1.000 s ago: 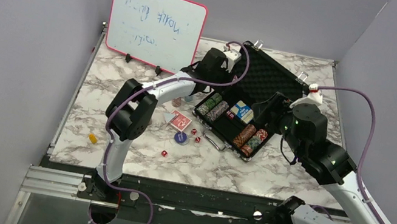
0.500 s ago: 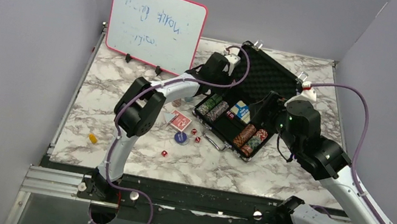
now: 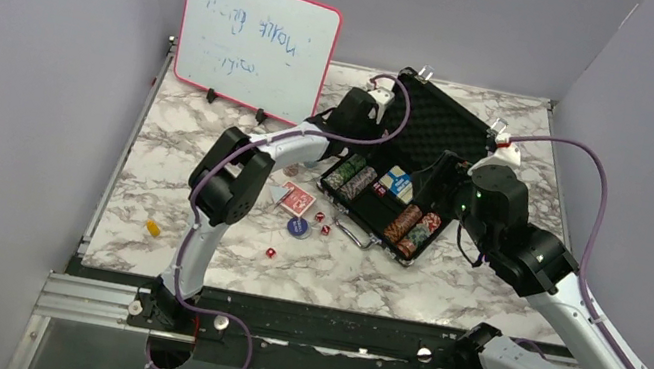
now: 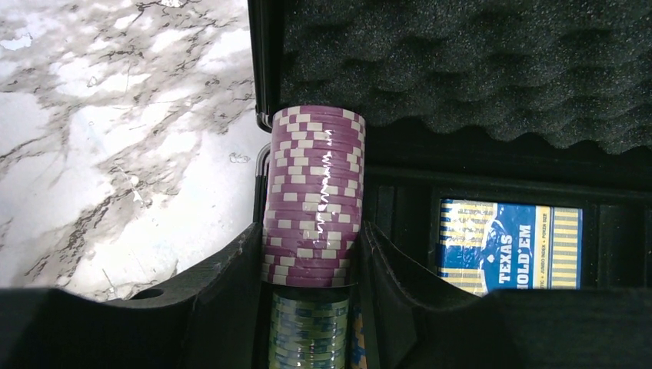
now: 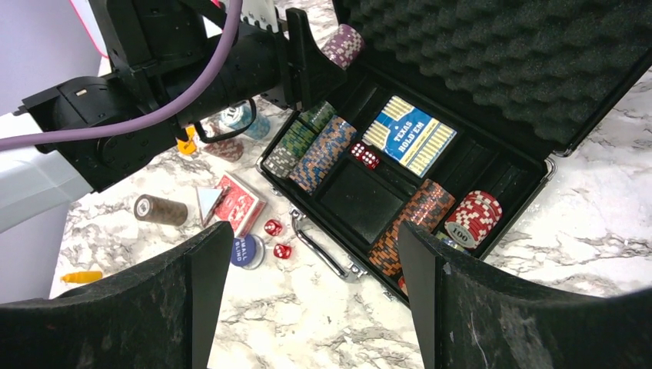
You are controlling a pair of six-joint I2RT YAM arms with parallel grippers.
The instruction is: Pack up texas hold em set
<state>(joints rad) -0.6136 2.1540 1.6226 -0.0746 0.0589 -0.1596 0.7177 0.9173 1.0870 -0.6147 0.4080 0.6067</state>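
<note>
Marble table (image 3: pixel 368 273) | left gripper (image 4: pixel 311 246) clamped on purple chip stack (image 4: pixel 314 184), axis along case (image 5: pixel 500 69) slot beneath | right gripper (image 5: pixel 307 254) wide, empty

Walls: I saw plain pale walls (image 3: pixel 5 87) on three sides.
Table: the table top (image 3: pixel 337 278) was white with grey swirls, like marble.
Board: a pink-edged whiteboard (image 3: pixel 257 40) stood at the back left, with faint scribbles.
Front edge: a metal rail (image 3: pixel 79 298) ran along it.
</note>
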